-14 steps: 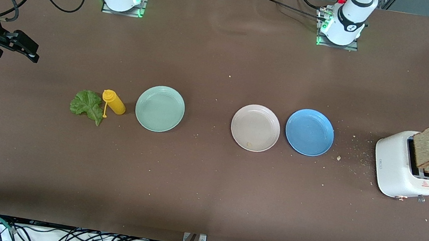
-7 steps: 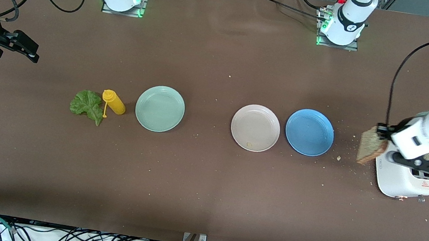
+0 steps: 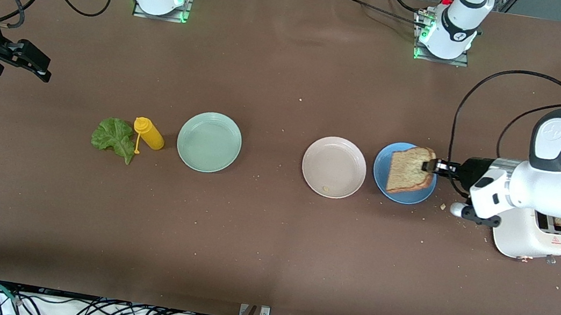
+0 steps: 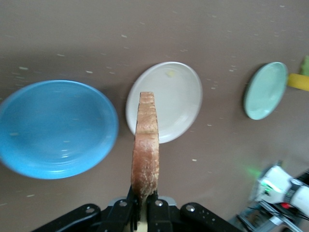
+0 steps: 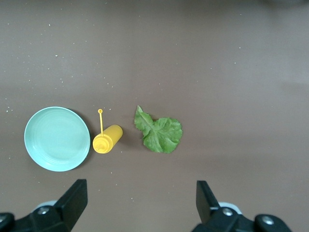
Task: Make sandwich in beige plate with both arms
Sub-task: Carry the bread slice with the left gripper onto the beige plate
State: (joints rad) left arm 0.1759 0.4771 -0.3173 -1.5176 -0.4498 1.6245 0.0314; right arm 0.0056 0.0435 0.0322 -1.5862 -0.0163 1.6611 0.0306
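Front view, left hand: the left hand [image 3: 430, 166] is clamped on one edge of a bread slice [image 3: 409, 170] and carries it in the air over the blue plate [image 3: 394, 190].
Front view, target: the beige plate [image 3: 334, 167] sits on the tabletop [image 3: 269, 243] just beside the blue plate, toward the right arm's end; it is bare but for a small crumb.
Front view, step in hand: judged from this, the slice needs to travel on past the blue plate, be centred over the beige plate, laid flat and low, and only then let go, so it does not tip onto the rim.
Front view, remaining stock: the toaster [image 3: 532, 239] stands at the left arm's end, partly hidden by the arm; a brown edge in its slot is probably the second slice, though too little shows to be sure.
Front view, right hand: the right hand [image 3: 27, 62] waits, raised at its own end of the tabletop.
Left wrist view: here the bread slice [image 4: 146, 145] appears edge-on, pinched at its crust, with the beige plate [image 4: 181, 92] ahead of it and the blue plate [image 4: 58, 128] to one side; this alignment is not readable from the front.
Right wrist view: its fingers [image 5: 72, 200] stand wide apart and empty, which the front view shows less plainly. Below lie the lettuce leaf [image 5: 159, 133], a yellow bottle [image 5: 107, 140] on its side and the mint-green plate [image 5: 57, 139], the bottle between the other two.
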